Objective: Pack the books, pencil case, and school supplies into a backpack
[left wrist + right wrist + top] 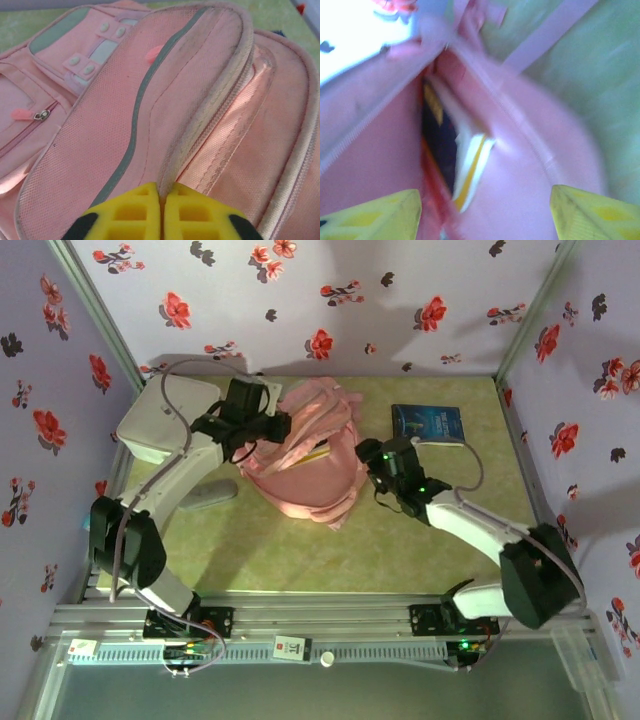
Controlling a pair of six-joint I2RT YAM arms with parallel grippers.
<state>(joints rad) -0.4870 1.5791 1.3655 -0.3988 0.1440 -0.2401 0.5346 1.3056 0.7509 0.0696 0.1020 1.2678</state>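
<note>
The pale-pink backpack point(310, 480) lies in the middle of the table with its main opening gaping. My left gripper point(272, 426) sits at the backpack's left edge. In the left wrist view its yellow fingers point(130, 210) are pinched shut on the piped zip rim of the backpack point(100, 125). My right gripper point(368, 462) hovers at the backpack's right side, open, its fingertips point(395, 210) wide apart over the opening point(485, 192). Inside shows a book's white and yellow edge point(470, 170), blurred. A dark blue book point(428, 423) lies on the table behind the right gripper.
A white rounded box point(165, 418) stands at the back left, next to the left arm. A flat grey oblong pouch point(208, 495), possibly the pencil case, lies left of the backpack. Flowered walls close in three sides of the green table point(400, 550).
</note>
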